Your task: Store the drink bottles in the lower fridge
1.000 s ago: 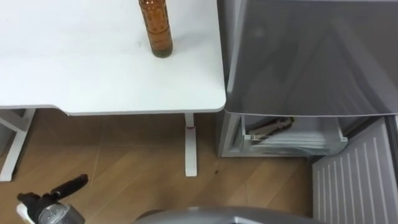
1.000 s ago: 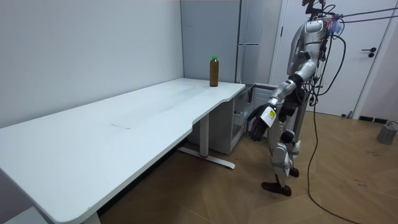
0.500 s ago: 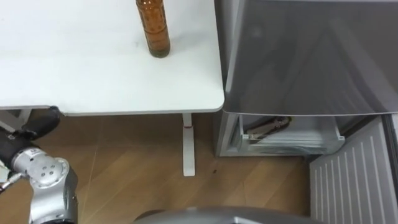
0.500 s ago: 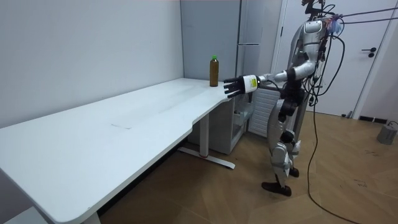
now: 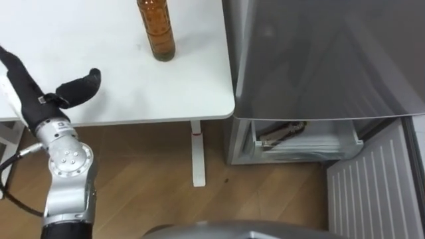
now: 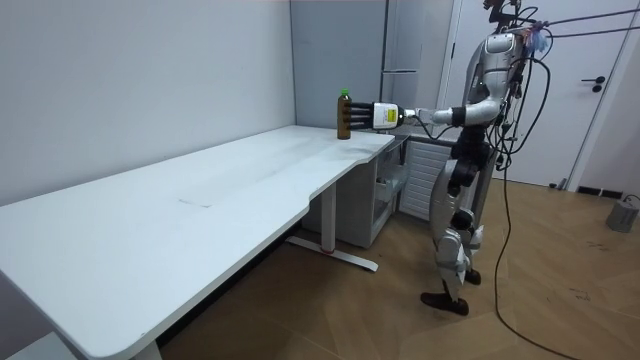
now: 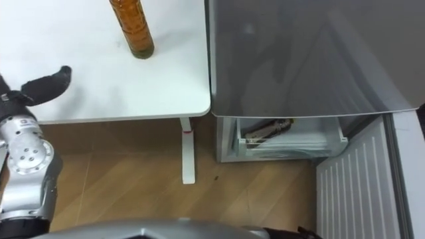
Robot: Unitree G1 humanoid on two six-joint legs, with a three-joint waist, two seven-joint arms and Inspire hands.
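Stands on the wooden floor [image 5: 133,182] at the end of the long white worktop [image 5: 133,86], next to the tall grey fridge [image 5: 319,60]. Holds the left arm stretched forward over the worktop, with the left robot hand [image 5: 30,94] above the bare surface. Black fingers [image 5: 13,66] straight and pointing away, thumb [image 5: 81,83] spread to the right. Open, gripping nothing.

Upright on the worktop, toward its far side and near the right edge by the fridge wall: a tall amber bottle [image 5: 157,30] with a green cap. In the eye views, clearly apart from the robot hand, ahead of it and to the right. In the room view, robot hand raised to the height of the bottle and close beside it, on the room view's right.

Below the fridge's closed upper front, lower compartment open. White ribbed lower door [image 5: 372,192] swung out to the right. Inside, a clear drawer [image 5: 312,143], and in it a dark bottle [image 5: 284,133] lying on its side.

Under the worktop's right corner, a white leg [image 5: 196,156] down to the floor.
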